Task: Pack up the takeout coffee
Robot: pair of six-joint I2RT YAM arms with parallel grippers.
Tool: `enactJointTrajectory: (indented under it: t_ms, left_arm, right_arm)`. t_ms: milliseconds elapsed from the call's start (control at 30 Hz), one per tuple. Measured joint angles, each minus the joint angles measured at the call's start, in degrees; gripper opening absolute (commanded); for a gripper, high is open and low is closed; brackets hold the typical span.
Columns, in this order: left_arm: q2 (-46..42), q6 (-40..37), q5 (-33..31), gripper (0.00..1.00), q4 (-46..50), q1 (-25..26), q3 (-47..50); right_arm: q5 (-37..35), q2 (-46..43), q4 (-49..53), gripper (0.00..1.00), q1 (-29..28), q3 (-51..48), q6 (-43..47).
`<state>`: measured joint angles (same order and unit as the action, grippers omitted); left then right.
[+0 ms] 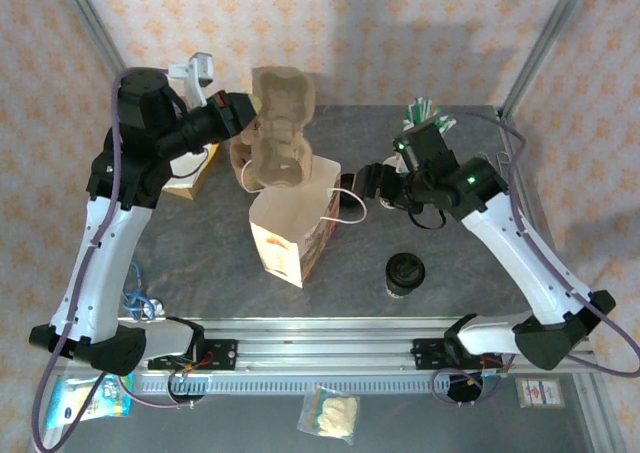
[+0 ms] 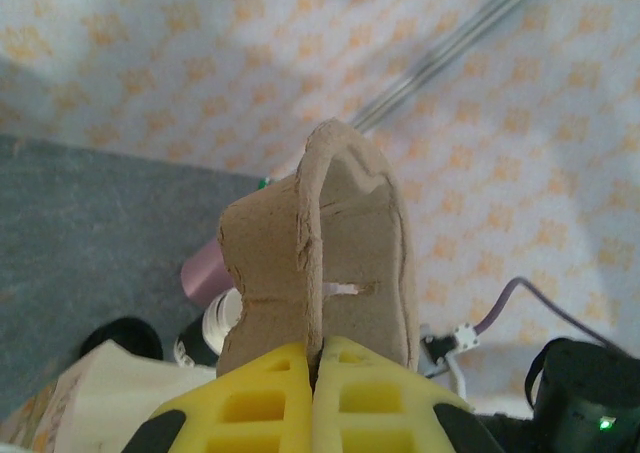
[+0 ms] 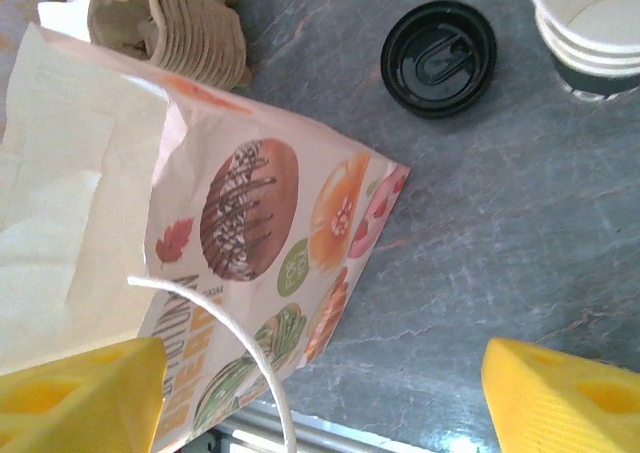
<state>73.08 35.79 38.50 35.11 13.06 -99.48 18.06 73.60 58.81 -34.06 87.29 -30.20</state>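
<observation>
The takeout coffee (image 1: 405, 274), a small cup under a round black lid, stands on the table right of the printed paper bag (image 1: 288, 235). My left gripper (image 1: 240, 107) is shut on the edge of a brown pulp cup tray (image 1: 282, 128), held upright above and behind the bag. In the left wrist view the yellow fingers (image 2: 255, 398) pinch the tray (image 2: 340, 263). My right gripper (image 1: 362, 187) hovers open beside the bag's upper right edge. Its two fingertips (image 3: 80, 398) stand wide apart, with the bag's white string handle (image 3: 255, 348) looping between them, over the bag (image 3: 250, 203).
Behind the bag sits a stack of pulp trays (image 3: 170, 23), and right of the bag a black lid (image 3: 438, 43) and a stack of open white cups (image 3: 590, 23). A pink cup of straws (image 1: 430, 113) stands at the back right. A small box (image 1: 190, 178) lies at the left.
</observation>
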Motion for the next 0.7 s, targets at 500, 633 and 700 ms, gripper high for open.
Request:
enactJointTrajectory:
  t_ms: [500,633,700]
  left_arm:
    - [1.1,-11.5,-0.5,0.0,6.3,6.1,6.7]
    - [1.2,-13.4,-1.2,0.0,7.1,6.1,7.4]
    - [1.2,-14.3,-1.5,0.0,7.4,6.1,7.6]
  right_arm:
    - [7.5,-2.0,-4.7,0.73,0.0,-6.2,-3.4]
    - [5.4,-1.7,-3.8,0.73,0.0,1.2,-3.0]
    - [4.6,-1.4,-4.0,0.72,0.0,6.0,-2.8]
